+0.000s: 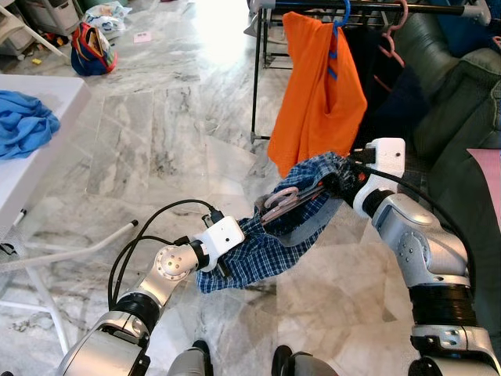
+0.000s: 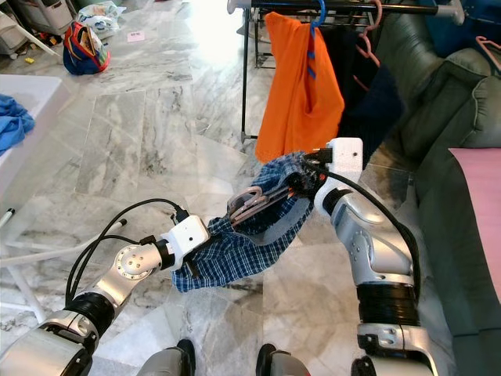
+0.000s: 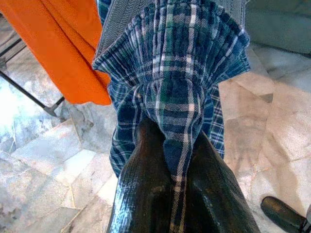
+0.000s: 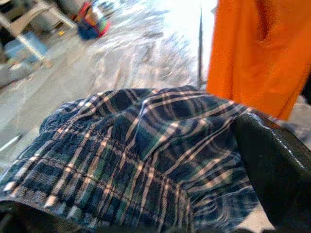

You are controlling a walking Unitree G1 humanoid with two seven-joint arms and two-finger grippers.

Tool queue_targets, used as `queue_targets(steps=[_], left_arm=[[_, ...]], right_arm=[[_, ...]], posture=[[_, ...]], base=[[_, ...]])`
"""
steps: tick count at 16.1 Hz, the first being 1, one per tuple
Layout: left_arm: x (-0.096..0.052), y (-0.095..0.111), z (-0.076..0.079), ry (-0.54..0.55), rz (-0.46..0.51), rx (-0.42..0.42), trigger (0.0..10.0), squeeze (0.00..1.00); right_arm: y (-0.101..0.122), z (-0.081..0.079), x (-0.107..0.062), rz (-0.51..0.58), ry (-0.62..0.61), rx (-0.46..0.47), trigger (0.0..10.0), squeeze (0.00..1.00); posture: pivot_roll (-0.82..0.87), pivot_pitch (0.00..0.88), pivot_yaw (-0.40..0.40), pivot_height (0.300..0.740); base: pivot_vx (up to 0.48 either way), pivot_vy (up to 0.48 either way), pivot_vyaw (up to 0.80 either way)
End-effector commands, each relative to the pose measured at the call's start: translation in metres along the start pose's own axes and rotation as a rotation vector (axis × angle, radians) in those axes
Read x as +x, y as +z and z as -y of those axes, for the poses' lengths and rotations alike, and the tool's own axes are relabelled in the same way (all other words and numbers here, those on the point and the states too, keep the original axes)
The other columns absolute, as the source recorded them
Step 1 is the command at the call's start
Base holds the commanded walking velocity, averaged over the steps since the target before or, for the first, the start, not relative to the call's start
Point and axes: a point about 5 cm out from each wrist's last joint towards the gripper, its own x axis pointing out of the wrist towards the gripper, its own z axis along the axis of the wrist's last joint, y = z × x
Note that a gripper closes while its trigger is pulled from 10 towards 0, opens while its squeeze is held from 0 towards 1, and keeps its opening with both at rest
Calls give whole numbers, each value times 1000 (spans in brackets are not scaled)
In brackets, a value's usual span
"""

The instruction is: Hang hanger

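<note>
1. Two claws are working on one load: the left claw [image 1: 223, 266] is pinching the lower edge of the plaid cloth [image 1: 258, 251], its fingers [image 3: 146, 194] closed tight on a fold.
2. Higher and farther out, the right claw [image 1: 340, 178] is at the cloth's upper end, fingers wide open.
3. Lying across the cloth between the claws is the hanger [image 1: 280, 200], pinkish, its hook pointing left.
4. Beyond, the rack [image 1: 368, 9] is carrying an orange shirt [image 1: 313, 94] over the marble floor [image 1: 172, 133].
5. Judging by this, the cloth is still being fitted onto the hanger; next, the right claw needs to move to the cloth's near edge.
</note>
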Motion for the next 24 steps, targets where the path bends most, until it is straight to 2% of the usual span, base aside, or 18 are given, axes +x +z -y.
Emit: queue_targets(steps=[1, 3, 4, 5, 6, 7, 9, 10, 12, 13, 14, 16, 17, 20, 22, 23, 24], left_arm=[[-1, -2, -1, 13, -10, -7, 0, 0], [0, 0, -3, 22, -9, -4, 0, 0], [0, 0, -3, 22, -8, -4, 0, 0], [1, 1, -3, 27, -8, -4, 0, 0], [1, 1, -3, 29, -8, -4, 0, 0], [1, 1, -3, 30, -8, -4, 0, 0], [1, 0, -3, 30, -11, -4, 0, 0], [1, -1, -3, 31, -15, -4, 0, 0], [0, -1, -4, 33, -17, -3, 0, 0], [0, -1, -5, 34, -19, -3, 0, 0], [1, 0, -6, 39, -22, 0, 0, 0], [1, 1, -8, 46, -24, 1, 0, 0], [2, 2, -9, 69, -25, 4, 0, 0], [2, 2, -10, 78, -24, 6, 0, 0], [1, 1, -10, 76, -23, 3, 0, 0], [0, 1, -11, 77, -19, 4, 0, 0], [-1, 1, -12, 78, -15, 5, 0, 0]], right_arm=[[-3, -9, -3, -29, 64, -20, 10000, 1000], [-16, -21, -10, -108, 157, -144, 10000, 1000], [-17, -22, -11, -116, 169, -152, 10000, 1000], [-15, -18, -8, -96, 110, -73, 10000, 1000], [-8, -10, -4, -42, 6, 61, 10000, 1000], [-5, -6, -3, -19, -38, 123, 10000, 1000], [-5, 0, -4, -23, -86, 153, 10000, 1000], [-11, 3, -9, -86, -76, -42, 10000, 1000], [-19, -2, -17, -160, 20, -233, 10000, 1000], [-22, -5, -21, -185, 68, -288, 10000, 1000], [-22, -13, -26, -205, 143, -326, 10000, 1000], [-23, -17, -28, -216, 182, -342, 10000, 1000], [-33, -28, -33, -254, 286, -416, 10000, 1000], [-37, -30, -36, -271, 323, -456, 10000, 1000], [-24, -36, -38, -161, 387, -553, 10000, 1000], [-10, -33, -42, -89, 413, -612, 10000, 1000], [-4, -29, -44, -74, 410, -626, 10000, 1000]], posture=[[3, 222, 0, 740], [-3, 224, -2, 740], [-4, 224, -3, 740], [-6, 226, -4, 740], [-8, 228, -4, 740], [-8, 228, -4, 740], [-9, 229, -3, 740], [-10, 229, 0, 740], [-14, 227, 3, 740], [-16, 228, 4, 740], [-17, 227, 2, 740], [-19, 225, 1, 740], [-18, 226, -1, 740], [-17, 226, -2, 740], [-13, 224, -3, 740], [-12, 222, -4, 740], [-12, 222, -6, 740]], base=[[0, 0, 0], [0, 0, 0], [0, 0, 0], [0, 0, 0], [0, 0, 0], [0, 0, 0], [0, 0, 0], [0, 0, 0], [0, 0, 0], [0, 0, 0], [0, 0, 0], [0, 0, 0], [0, 0, 0], [0, 0, 0], [0, 0, 0], [0, 0, 0], [0, 0, 0]])
